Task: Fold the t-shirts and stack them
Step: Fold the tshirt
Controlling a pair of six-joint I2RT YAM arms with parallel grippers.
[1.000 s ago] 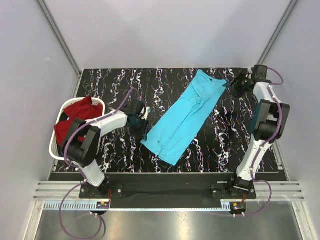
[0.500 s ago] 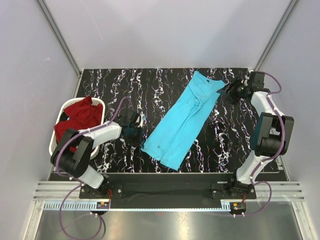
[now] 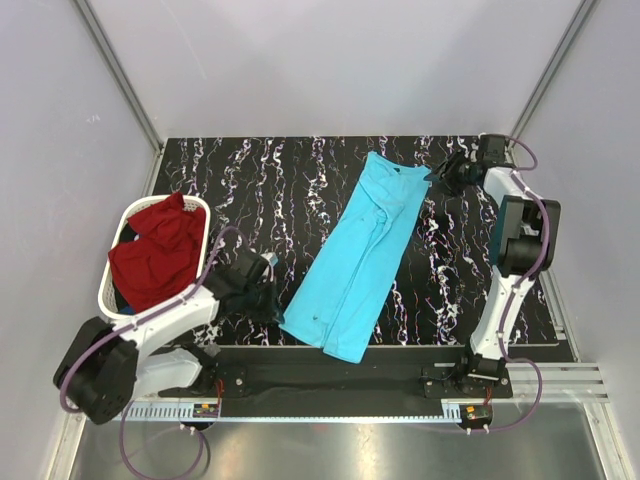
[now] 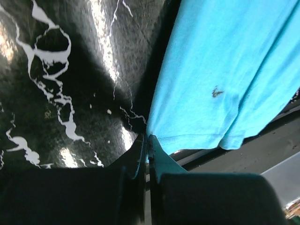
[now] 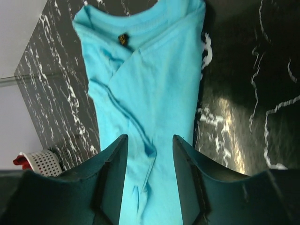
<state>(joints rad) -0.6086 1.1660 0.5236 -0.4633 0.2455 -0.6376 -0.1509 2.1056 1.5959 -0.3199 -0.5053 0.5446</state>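
Observation:
The turquoise t-shirt (image 3: 360, 250), folded lengthwise into a long strip, lies slanted across the black marbled table (image 3: 250, 170), collar end at the far right. My left gripper (image 3: 272, 295) sits at the strip's near left corner. In the left wrist view it (image 4: 148, 139) is shut on the hem corner of the turquoise t-shirt (image 4: 225, 61). My right gripper (image 3: 440, 178) hovers beside the collar end. Its jaws (image 5: 150, 143) stand open above the turquoise t-shirt (image 5: 150, 84), touching nothing. The dark red t-shirt (image 3: 155, 250) lies crumpled in the basket.
A white plastic laundry basket (image 3: 200, 208) stands at the table's left edge; it also shows small in the right wrist view (image 5: 42, 159). The near end of the turquoise strip reaches the table's front edge (image 3: 340, 350). Grey walls enclose the table.
My left gripper shut on the shirt's hem corner and pulled back toward the near edge, sliding the strip left and nearer. The right gripper shifted left and its jaws narrowed.

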